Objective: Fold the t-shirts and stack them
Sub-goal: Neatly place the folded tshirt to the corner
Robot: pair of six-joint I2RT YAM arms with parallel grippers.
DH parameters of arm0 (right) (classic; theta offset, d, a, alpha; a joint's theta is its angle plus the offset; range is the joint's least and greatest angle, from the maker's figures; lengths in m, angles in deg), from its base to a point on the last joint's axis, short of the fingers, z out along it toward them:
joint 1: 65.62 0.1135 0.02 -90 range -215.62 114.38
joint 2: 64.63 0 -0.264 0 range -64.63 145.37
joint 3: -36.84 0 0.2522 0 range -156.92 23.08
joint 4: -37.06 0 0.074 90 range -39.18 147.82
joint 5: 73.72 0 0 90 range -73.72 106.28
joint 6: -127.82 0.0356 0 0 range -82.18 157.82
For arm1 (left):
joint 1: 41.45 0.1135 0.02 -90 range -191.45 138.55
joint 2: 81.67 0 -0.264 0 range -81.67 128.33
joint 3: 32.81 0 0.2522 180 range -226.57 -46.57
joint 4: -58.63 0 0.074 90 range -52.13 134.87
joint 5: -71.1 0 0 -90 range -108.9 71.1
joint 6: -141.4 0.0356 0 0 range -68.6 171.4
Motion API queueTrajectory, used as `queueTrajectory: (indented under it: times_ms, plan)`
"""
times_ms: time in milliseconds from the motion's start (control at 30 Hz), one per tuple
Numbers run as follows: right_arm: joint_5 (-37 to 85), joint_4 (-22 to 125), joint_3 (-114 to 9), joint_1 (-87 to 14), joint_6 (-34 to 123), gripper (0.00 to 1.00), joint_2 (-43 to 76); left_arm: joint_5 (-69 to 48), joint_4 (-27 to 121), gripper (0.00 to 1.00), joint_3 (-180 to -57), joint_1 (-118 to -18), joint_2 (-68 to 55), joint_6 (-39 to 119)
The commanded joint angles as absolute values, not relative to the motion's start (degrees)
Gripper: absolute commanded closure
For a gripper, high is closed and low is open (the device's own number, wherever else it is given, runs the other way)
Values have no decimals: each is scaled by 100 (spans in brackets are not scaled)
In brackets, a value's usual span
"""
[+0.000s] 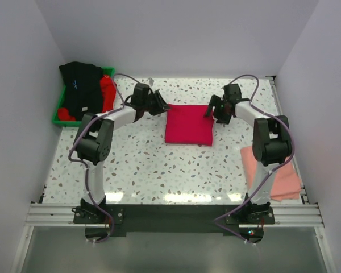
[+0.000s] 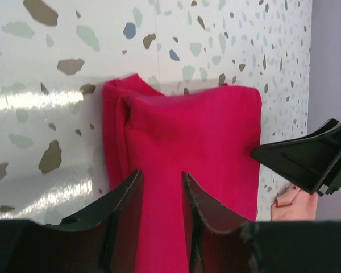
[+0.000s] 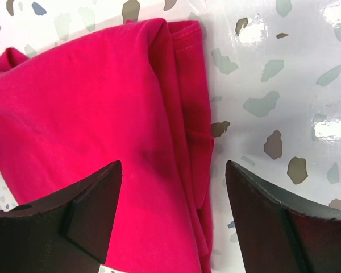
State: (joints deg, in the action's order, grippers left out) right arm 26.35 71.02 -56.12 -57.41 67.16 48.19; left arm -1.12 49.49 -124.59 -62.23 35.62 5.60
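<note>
1. The left claw (image 2: 161,174) stood with its fingers parted only a little and nothing between them. It held nothing and hung just over the far-left corner of the crimson-pink shirt (image 2: 204,148).
2. The right claw (image 3: 173,165) was spread wide and also empty. One finger was over the cloth and the other over the bare table (image 3: 284,85), so it straddled the shirt's right edge.
3. Between the two claws, the crimson-pink shirt lay as a compact rectangle. Its layered edges showed directly under each claw, and one small corner poked out at the far-left end.
4. I judged the fold of this shirt to be complete or nearly so, with both claws let go of it. At most a little tidying of that corner was left.
5. Behind the right claw, near that arm's base, the salmon-pink shirt (image 1: 284,176) lay flat on the table, well apart from the crimson one. The arm hid part of it, so I could not tell whether its fold was finished. The two shirts were not stacked.
6. Beyond and outward of the left claw, the black shirt (image 1: 82,88) and the bright red shirt (image 1: 107,94) were heaped unfolded in the green tray (image 1: 58,114).
7. By my judgement, two folds and the whole stack were left to do.
</note>
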Motion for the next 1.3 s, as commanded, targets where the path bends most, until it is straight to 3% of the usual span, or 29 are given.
queueTrajectory:
  times_ms: [0,400,933,1133,1267]
  plan:
    - [2463,6954,-5787,-5745,6585,25,5015,-185,4988,63,-13014,-6202,3898,824]
    - [2278,7077,-6147,-5753,6664,27,5376,-387,4039,62,-14859,-6193,5393,1018]
    - [2525,6954,-5621,-5639,6743,30,5297,-378,4126,58,-14826,-6184,5544,912]
    - [2227,6910,-5497,-5332,6840,37,5481,-361,4188,58,-14712,-6175,5508,877]
    - [2007,6910,-5392,-5288,6972,53,5490,-361,4188,58,-14694,-6184,5456,903]
